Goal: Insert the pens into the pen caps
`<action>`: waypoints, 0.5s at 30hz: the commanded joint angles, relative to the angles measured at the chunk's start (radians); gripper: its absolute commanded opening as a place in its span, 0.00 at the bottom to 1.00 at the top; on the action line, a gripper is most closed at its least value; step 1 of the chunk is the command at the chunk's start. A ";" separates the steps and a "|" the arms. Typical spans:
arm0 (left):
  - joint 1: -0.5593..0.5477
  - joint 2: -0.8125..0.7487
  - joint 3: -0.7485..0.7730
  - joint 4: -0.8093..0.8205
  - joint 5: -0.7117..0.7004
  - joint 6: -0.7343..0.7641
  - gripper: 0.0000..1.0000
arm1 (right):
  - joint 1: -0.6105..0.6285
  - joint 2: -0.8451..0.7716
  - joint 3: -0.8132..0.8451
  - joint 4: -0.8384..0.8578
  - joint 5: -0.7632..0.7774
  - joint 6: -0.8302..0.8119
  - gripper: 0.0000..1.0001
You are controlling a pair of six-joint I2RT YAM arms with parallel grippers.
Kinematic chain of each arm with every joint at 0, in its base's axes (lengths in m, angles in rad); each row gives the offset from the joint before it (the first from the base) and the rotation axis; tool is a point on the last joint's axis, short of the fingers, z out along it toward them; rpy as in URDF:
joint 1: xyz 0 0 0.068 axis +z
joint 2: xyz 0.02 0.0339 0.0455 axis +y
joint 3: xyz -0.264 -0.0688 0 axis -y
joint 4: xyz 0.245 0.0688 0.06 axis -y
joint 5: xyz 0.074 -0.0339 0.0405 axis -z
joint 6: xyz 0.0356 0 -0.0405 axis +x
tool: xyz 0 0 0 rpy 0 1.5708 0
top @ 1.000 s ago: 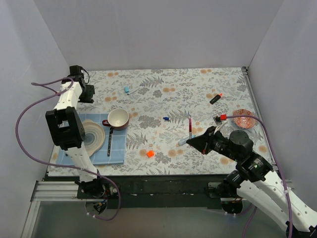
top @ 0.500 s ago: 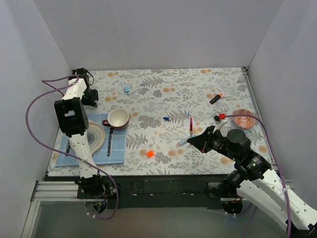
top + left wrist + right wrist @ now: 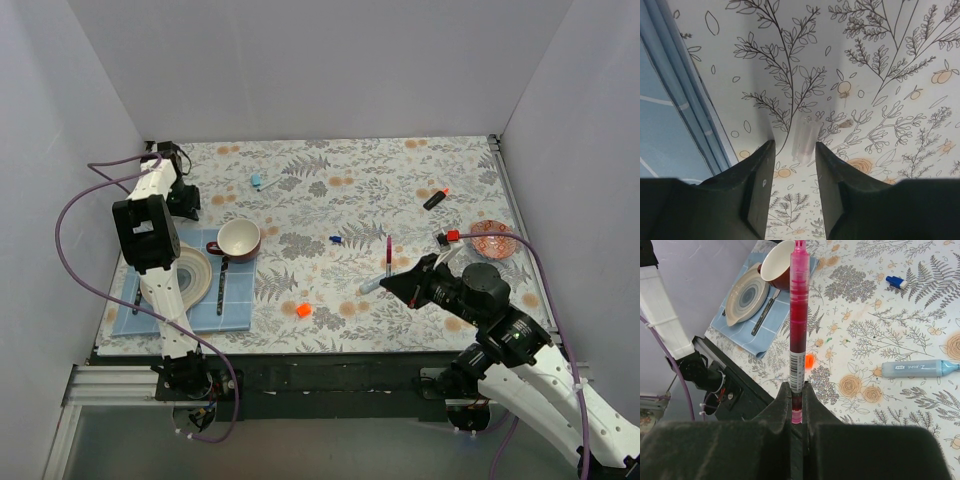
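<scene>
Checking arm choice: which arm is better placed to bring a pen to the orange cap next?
Right. The right gripper is shut on the pink pen, and the orange cap lies nearby. The left gripper is open at the far left corner, well away from that cap.

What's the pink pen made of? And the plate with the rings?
The pink pen looks like clear, glossy plastic: you can see red ink through its barrel. The plate looks like glazed ceramic, smooth with painted rings, though it could be hard plastic.
</scene>
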 commanded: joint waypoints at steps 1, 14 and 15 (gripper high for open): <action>0.006 0.041 0.007 -0.083 -0.020 -0.168 0.34 | 0.005 -0.014 0.025 0.024 0.012 0.001 0.01; 0.006 -0.034 -0.007 -0.022 -0.014 0.000 0.00 | 0.005 -0.005 0.020 0.012 -0.024 0.020 0.01; 0.006 -0.051 -0.007 -0.006 -0.016 0.020 0.00 | 0.005 -0.008 0.018 0.018 -0.033 0.021 0.01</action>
